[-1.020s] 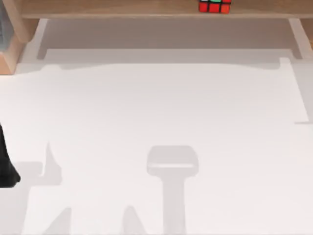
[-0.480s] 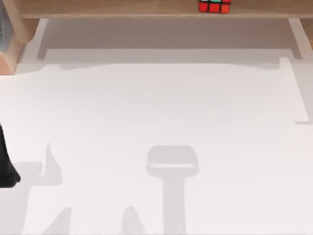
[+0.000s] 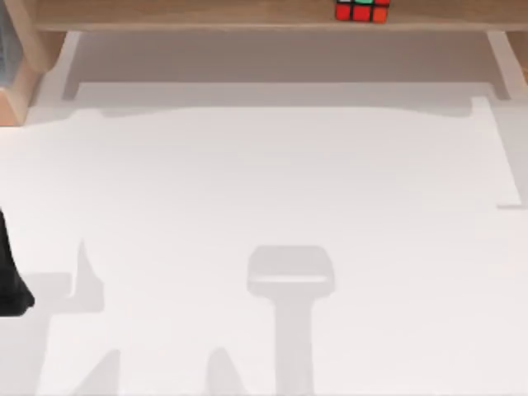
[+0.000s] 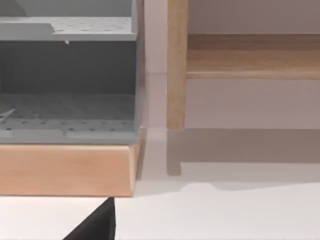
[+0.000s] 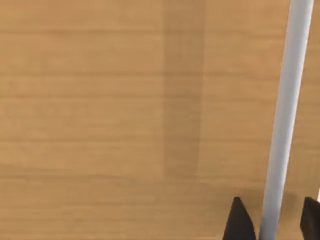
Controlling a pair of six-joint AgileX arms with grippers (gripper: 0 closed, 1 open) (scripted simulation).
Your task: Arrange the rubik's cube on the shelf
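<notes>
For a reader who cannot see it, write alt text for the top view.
A small rubik's cube with red, green and orange stickers sits on a long light-brown wooden shelf that runs along the far edge of a white table. The left arm shows as a dark shape at the table's left edge, and soft grey shadows fall across the near part.

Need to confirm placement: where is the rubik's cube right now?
In the top view the rubik's cube sits on the shelf board at the far edge, right of centre, between the shelf's two pale uprights and nearer the right one.
</notes>
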